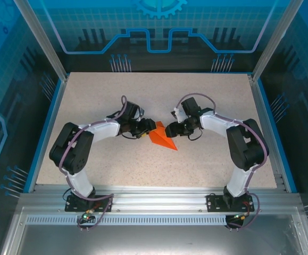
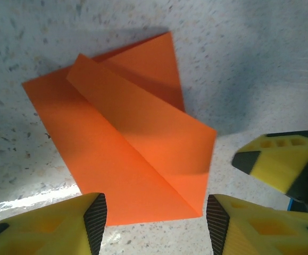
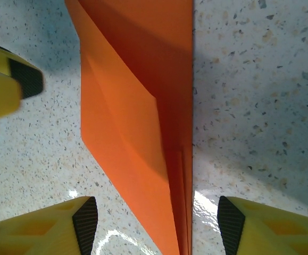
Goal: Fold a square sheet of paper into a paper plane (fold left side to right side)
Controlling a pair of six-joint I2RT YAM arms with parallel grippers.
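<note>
Plane (image 1: 161, 138) is lying flat on the speckled table (image 1: 116, 170), between both arms; on its left, the left gripper (image 2: 156, 223) is hovering with jaws apart, holding nothing; it is thin, smooth and orange, still looking like a broad kite with a loose flap, so more folding seems left; on its right, the right gripper (image 3: 157, 223) is also standing apart, empty.

We see the paper plane (image 1: 161, 137), orange-red, partly folded into a broad kite shape, lying centred on the counter (image 1: 90, 106).
</note>
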